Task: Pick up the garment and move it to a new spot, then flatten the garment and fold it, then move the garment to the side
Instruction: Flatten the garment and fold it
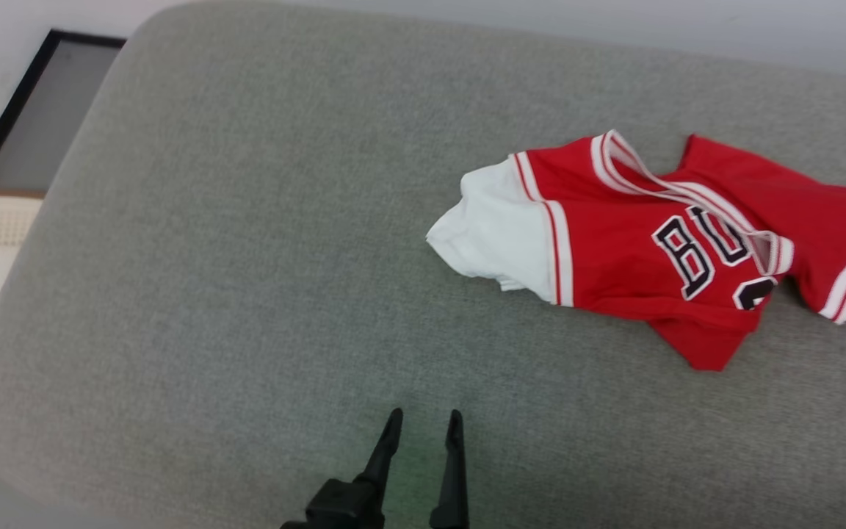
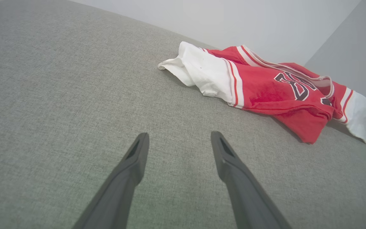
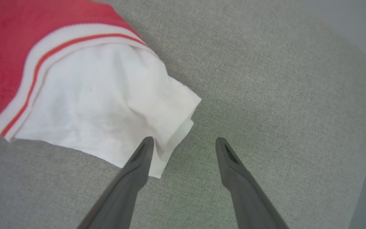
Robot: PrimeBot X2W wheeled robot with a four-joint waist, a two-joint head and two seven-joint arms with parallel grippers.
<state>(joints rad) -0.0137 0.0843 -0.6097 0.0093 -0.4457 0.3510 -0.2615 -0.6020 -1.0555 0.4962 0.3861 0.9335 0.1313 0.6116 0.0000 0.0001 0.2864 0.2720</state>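
Garment [image 1: 614, 250] lies crumpled at two o'clock on the grey bench [image 1: 247, 257]. Left pincer [image 1: 426, 413] at six, spread wide, empty. Right pincer [image 3: 184, 139] wide too, empty, at the white sleeve [image 3: 91, 105].

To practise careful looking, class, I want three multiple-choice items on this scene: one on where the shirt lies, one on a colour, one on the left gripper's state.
1. In the head view, where on the cushion does the shirt lie?
A. left end
B. right side
C. near edge, centre

2. What colour are the sleeves?
A. black
B. white
C. grey

3. The left gripper is:
A. shut on the shirt
B. shut, empty
C. open, empty

Key: 1 B, the shirt lies crumpled toward the right. 2 B, both sleeves are white beyond the striped trim. 3 C, its fingers stand apart over bare cushion, well short of the shirt.
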